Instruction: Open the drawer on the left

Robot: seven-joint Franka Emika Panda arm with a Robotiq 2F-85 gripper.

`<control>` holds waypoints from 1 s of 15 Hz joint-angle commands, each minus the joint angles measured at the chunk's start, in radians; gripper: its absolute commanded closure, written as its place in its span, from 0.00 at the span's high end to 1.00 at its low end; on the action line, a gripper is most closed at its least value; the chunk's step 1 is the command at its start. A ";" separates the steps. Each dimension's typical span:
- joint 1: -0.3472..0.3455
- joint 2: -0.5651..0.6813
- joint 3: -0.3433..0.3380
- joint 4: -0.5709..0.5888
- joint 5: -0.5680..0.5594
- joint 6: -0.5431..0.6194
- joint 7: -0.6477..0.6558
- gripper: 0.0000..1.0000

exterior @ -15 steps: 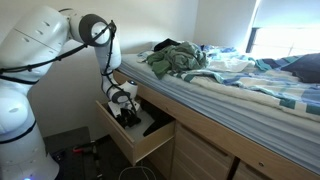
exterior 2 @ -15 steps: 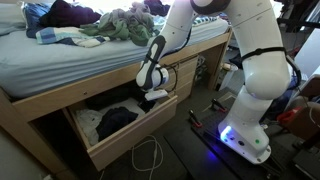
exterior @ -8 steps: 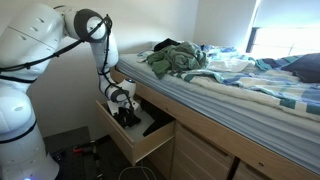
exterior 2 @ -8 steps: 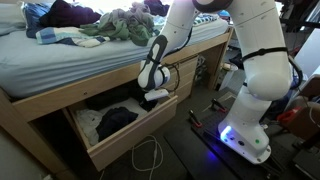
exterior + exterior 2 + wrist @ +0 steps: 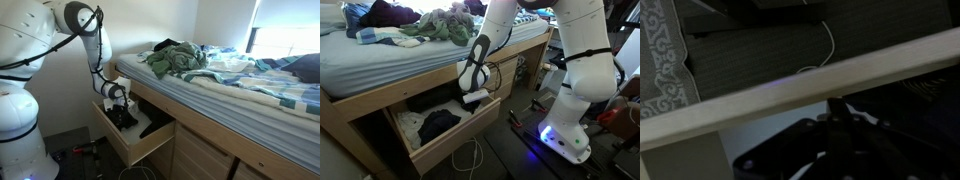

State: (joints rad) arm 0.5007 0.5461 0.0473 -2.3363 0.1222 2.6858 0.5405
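Observation:
The drawer [image 5: 137,152] is a light tan wooden box under the bed, pulled partly out, with dark clothes [image 5: 440,122] inside. It shows in both exterior views, and its flat front [image 5: 457,147] faces the floor side. My gripper [image 5: 116,98] reaches down into the drawer's end just behind the front board, also seen in an exterior view [image 5: 472,96]. In the wrist view the front board's top edge [image 5: 790,88] crosses the picture, and my dark fingers [image 5: 835,106] sit together right behind it, holding nothing.
The bed [image 5: 230,85] carries rumpled bedding and clothes above the drawer. Other flat tan fronts [image 5: 200,155] of the same frame sit beside it. A white cable [image 5: 470,158] lies on the floor in front. The robot base [image 5: 570,120] stands close by.
The drawer has slid a little further out of the bed frame, and my gripper and arm have moved outward with it.

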 commanded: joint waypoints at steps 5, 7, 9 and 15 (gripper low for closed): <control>-0.029 -0.163 0.041 -0.122 0.008 0.027 0.023 0.00; -0.035 -0.205 0.061 -0.137 0.012 0.025 0.025 0.00; -0.030 -0.246 0.072 -0.153 -0.002 0.029 0.035 0.00; -0.057 -0.335 0.135 -0.185 0.017 0.020 0.012 0.27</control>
State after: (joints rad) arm 0.4747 0.2840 0.1427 -2.4703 0.1242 2.6984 0.5534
